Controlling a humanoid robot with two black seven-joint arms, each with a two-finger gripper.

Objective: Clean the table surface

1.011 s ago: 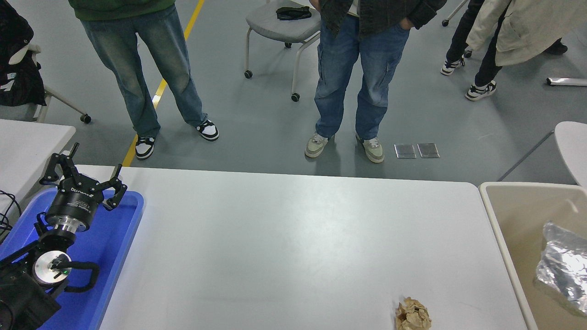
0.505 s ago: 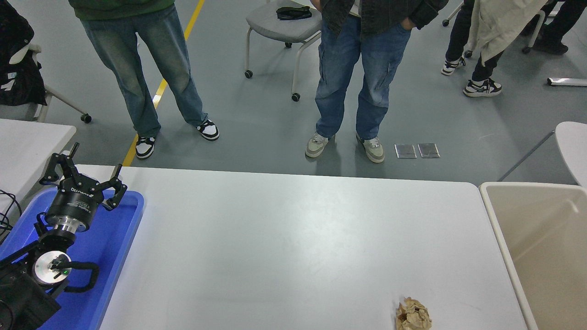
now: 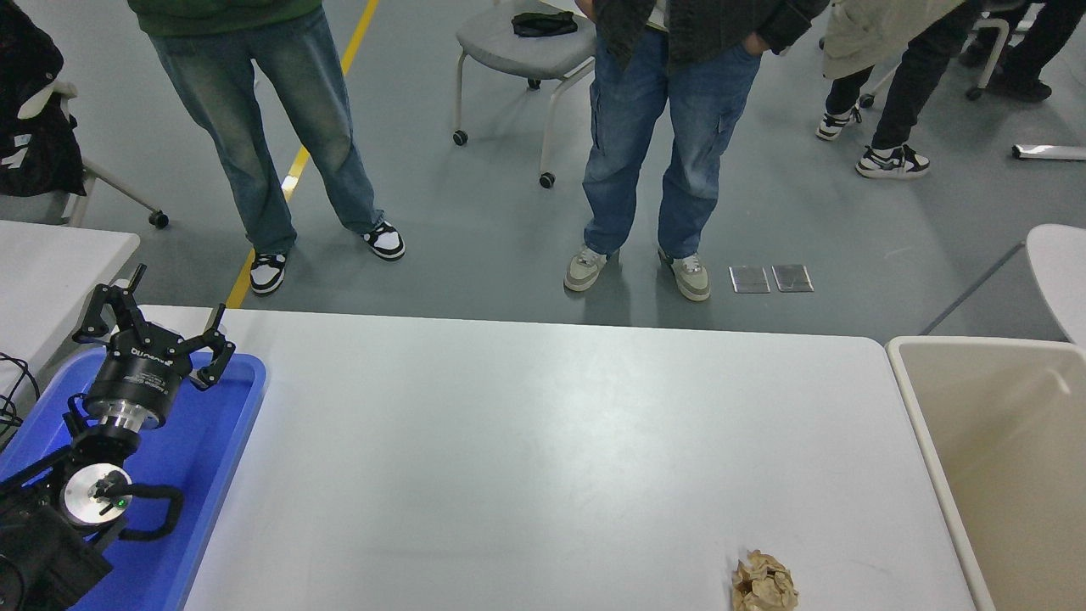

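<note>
The table surface (image 3: 543, 441) is a wide white tabletop filling the lower half of the head view. A crumpled ball of brown paper (image 3: 764, 582) lies on it near the front edge, right of the middle. My left gripper (image 3: 154, 327) is open and empty, parked at the lower left above a blue tray (image 3: 216, 441). My right arm and gripper are out of view.
A beige plastic bin (image 3: 984, 441) stands against the table's right end; what shows of its inside is bare. A smaller white table (image 3: 51, 255) is at the far left. Several people stand at the far side, with a grey wheeled chair (image 3: 522, 51) behind them.
A crinkled silver foil bundle seen in the beige bin 1.0 s ago is no longer visible. A person at the top right stands in about the same place. My left arm has not moved.
</note>
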